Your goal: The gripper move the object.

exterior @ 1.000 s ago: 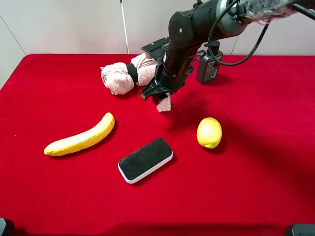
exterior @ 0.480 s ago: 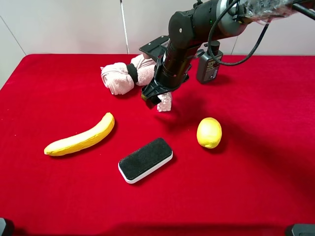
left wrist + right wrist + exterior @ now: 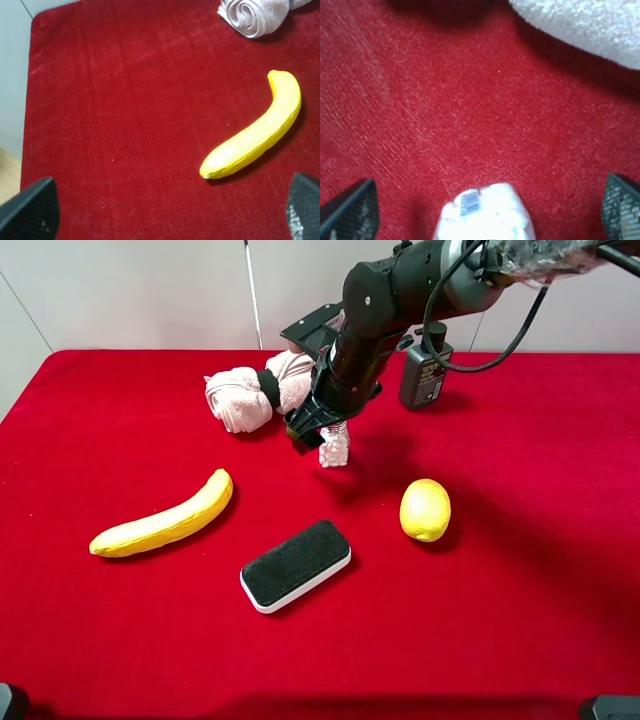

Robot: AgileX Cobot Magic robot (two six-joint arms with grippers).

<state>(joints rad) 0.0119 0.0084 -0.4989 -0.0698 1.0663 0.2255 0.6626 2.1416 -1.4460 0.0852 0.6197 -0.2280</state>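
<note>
The small clear bottle [image 3: 335, 448] with whitish-pink pellets stands on the red cloth just in front of the rolled towel, left of the lemon. My right gripper [image 3: 316, 434] hovers right over it, touching or just above its top; the cap is hidden under the arm. In the right wrist view the bottle [image 3: 485, 215] lies between the two black fingertips [image 3: 350, 207], which stand wide apart and clear of it, so this gripper [image 3: 485, 202] is open. My left gripper [image 3: 167, 210] is open and empty, high above the left part of the cloth near the banana [image 3: 257, 132].
A rolled pink towel [image 3: 255, 390] lies behind the bottle. A dark bottle [image 3: 423, 375] stands at the back. A lemon [image 3: 425, 510], a black and white eraser block [image 3: 296, 565] and a banana [image 3: 165, 517] lie on the red cloth [image 3: 540, 570].
My right arm has drawn up and back a little towards the towel. The bottle has stayed in nearly the same place on the cloth.
</note>
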